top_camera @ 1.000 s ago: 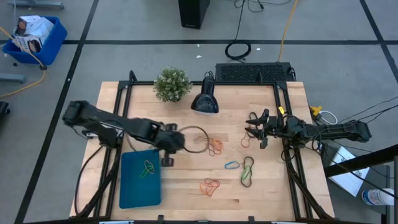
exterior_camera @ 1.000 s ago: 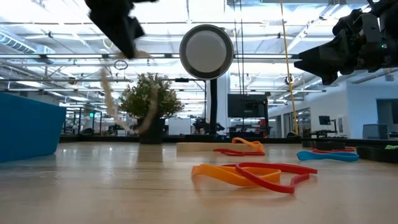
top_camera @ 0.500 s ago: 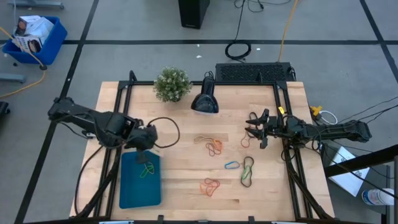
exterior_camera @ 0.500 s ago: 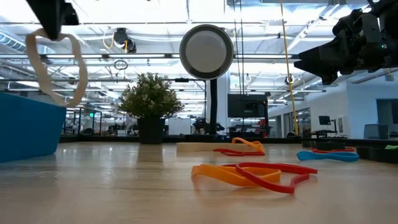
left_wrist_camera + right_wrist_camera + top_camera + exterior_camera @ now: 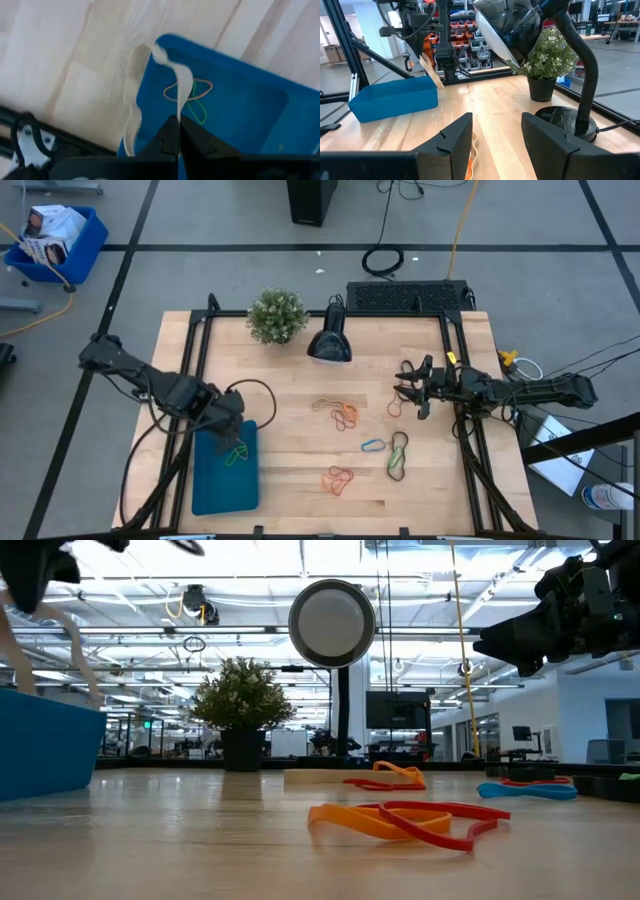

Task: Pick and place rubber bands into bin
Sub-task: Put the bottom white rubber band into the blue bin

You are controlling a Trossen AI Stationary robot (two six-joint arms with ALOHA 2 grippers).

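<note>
A tan band is pinched in the closed jaws of the left gripper and hangs above the bin's near corner, where a green and an orange band already lie. More bands are scattered on the table. The right gripper is held above the table's right side, jaws parted and empty.

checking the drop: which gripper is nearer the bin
Left. The left gripper hangs over the bin, pinching a tan rubber band; the right gripper waits across the table.
</note>
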